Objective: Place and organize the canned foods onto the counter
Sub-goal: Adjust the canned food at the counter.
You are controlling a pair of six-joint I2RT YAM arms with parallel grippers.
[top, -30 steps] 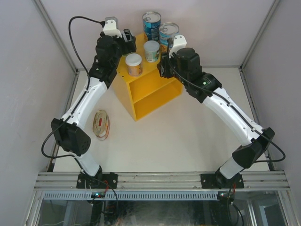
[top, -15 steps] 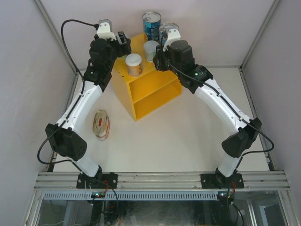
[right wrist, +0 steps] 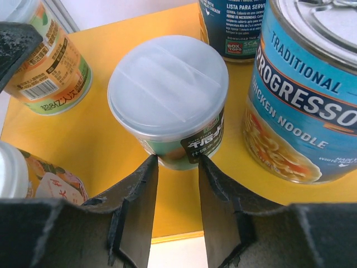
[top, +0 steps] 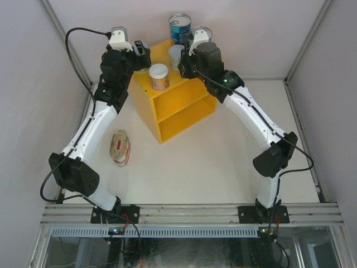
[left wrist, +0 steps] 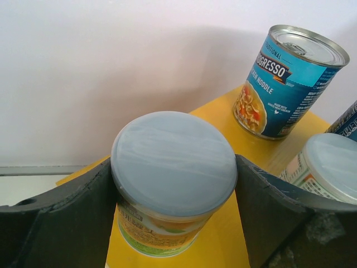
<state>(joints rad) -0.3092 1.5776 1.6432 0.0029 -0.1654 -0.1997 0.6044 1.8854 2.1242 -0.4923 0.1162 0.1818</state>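
Well in front of both grippers, a flat oval red-and-yellow tin [top: 120, 148] waits on the table. The left gripper [left wrist: 174, 178] has shifted leftward, pinching a small pale-lidded can [left wrist: 173, 162] at the bright yellow counter's [right wrist: 83, 139] top. The right gripper [right wrist: 177, 184], narrowly parted and empty, has closed in on another small green-labelled can [right wrist: 168, 95] just ahead, with tall blue-labelled cans [right wrist: 301, 111] beyond it. The arranging looks close to finished.

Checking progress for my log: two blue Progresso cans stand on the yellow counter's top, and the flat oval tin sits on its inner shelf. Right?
Not quite. The top external view shows the flat oval tin lying on the table, left of the counter, not on its inner shelf. The blue cans do stand on top.
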